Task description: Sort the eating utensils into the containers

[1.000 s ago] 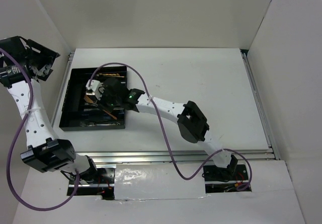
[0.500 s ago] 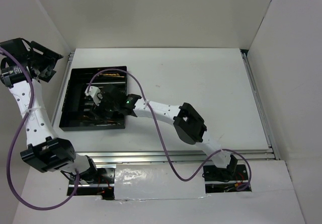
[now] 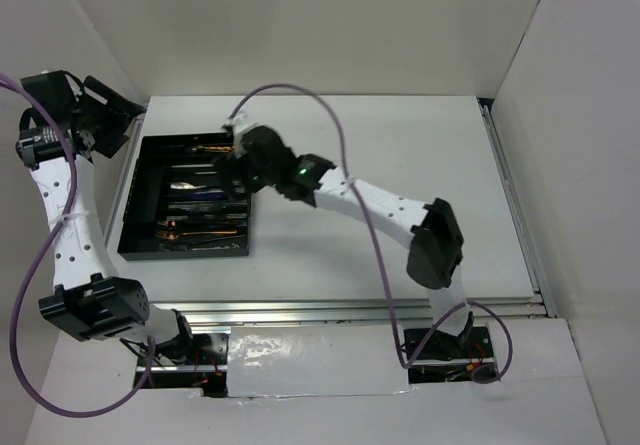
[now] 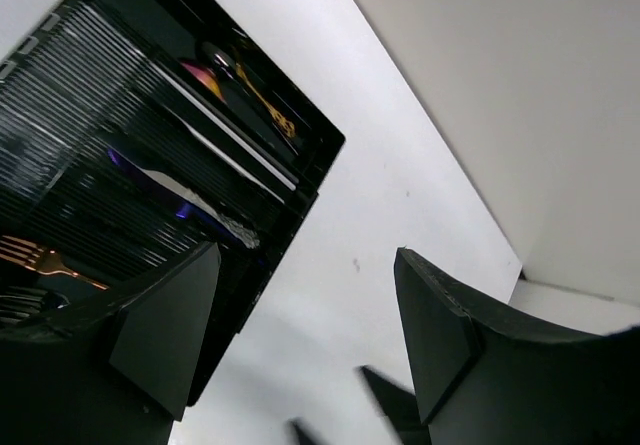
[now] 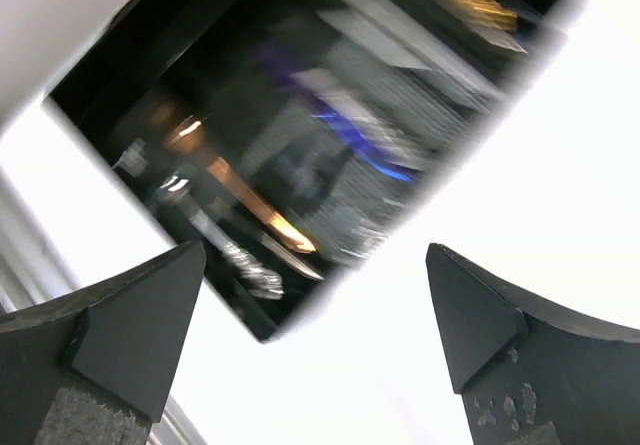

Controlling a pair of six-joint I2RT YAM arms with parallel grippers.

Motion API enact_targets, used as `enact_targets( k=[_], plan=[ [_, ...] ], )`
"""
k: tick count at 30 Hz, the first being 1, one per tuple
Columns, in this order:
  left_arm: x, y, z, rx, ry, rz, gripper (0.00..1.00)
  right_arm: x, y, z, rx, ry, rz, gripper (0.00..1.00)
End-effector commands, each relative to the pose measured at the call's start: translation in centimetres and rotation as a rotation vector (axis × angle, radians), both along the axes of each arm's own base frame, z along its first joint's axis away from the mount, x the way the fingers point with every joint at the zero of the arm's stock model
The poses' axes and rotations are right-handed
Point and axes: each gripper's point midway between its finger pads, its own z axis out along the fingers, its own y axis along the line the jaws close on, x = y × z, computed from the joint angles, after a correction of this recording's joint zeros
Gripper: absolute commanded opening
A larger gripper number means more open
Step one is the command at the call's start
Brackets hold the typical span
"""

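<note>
Right gripper (image 5: 315,295): jaws spread wide, nothing between. Shallow black rectangular plastic tray (image 3: 133,195) directly beneath, slim silver, blue and gold cutlery (image 3: 200,193) inside its compartments. Left gripper (image 4: 307,265): jaws spread, empty, tray beyond tips. I spot no utensil outside tray. I judge sorting near done; next I lift right arm clear.

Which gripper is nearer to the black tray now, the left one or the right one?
Right. The right gripper hangs open over the far right corner of the tray; the left gripper is open beyond the far left corner, off it.

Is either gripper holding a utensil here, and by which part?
Nothing is held: the left gripper and the right gripper both stand open and empty, the right one above the black tray.
</note>
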Motion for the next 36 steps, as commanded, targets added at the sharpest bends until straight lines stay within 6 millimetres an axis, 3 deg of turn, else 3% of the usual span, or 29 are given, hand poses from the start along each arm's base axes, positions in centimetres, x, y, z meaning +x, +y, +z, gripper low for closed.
enact_targets(
  k=[1, 2, 3, 4, 6, 7, 10, 11, 15, 19, 26, 31, 32, 36],
  plan=[
    [0.7, -2.2, 1.9, 0.086, -0.063, -0.078, 0.83, 4.1, -10.8, 1.3, 0.035, 0.198, -0.431, 1.00],
    [0.9, -3.4, 1.8, 0.104, -0.062, -0.124, 0.83, 3.0, -14.0, 0.7, -0.002, 0.244, -0.482, 1.00],
    [1.2, -4.0, 1.7, 0.115, -0.061, -0.144, 0.83, 3.8, -16.9, 0.3, 0.006, 0.273, -0.578, 1.00],
    [1.3, -5.3, 1.5, 0.149, -0.058, -0.197, 0.83, 2.4, -20.0, 0.1, -0.012, 0.284, -0.640, 1.00],
    [1.6, -6.5, 1.5, 0.192, -0.051, -0.246, 0.84, 1.9, -24.3, 0.2, 0.004, 0.289, -0.781, 1.00],
    [1.6, -7.7, 1.2, 0.244, -0.036, -0.286, 0.84, 0.7, -28.0, 0.0, -0.035, 0.262, -0.880, 1.00],
    [1.8, -10.0, 1.3, 0.334, -0.044, -0.382, 0.84, -1.3, -34.5, -0.7, -0.107, 0.258, -1.079, 1.00],
    [1.8, -10.8, 1.6, 0.350, -0.058, -0.410, 0.84, -2.0, -36.1, 0.2, -0.093, 0.243, -1.113, 1.00],
    [1.2, -13.2, 2.1, 0.394, -0.090, -0.476, 0.85, -4.5, -42.0, -0.6, -0.147, 0.199, -1.267, 1.00],
    [0.7, -14.4, 1.2, 0.391, -0.104, -0.516, 0.85, -6.2, -43.9, -0.5, -0.121, 0.203, -1.297, 1.00],
    [0.3, -15.3, 0.6, 0.377, -0.101, -0.539, 0.85, -7.7, -44.8, 0.6, -0.051, 0.202, -1.289, 1.00],
    [-0.1, -15.2, 0.7, 0.397, -0.105, -0.534, 0.86, -7.4, -45.0, 6.9, 0.066, 0.091, -1.233, 1.00],
    [-0.1, -15.2, 0.7, 0.409, -0.109, -0.542, 0.86, -7.1, -45.0, 9.2, 0.116, 0.047, -1.229, 1.00],
    [0.0, -14.7, 2.1, 0.450, -0.117, -0.540, 0.86, -6.3, -45.9, 12.8, 0.157, -0.048, -1.242, 1.00]
  ],
)
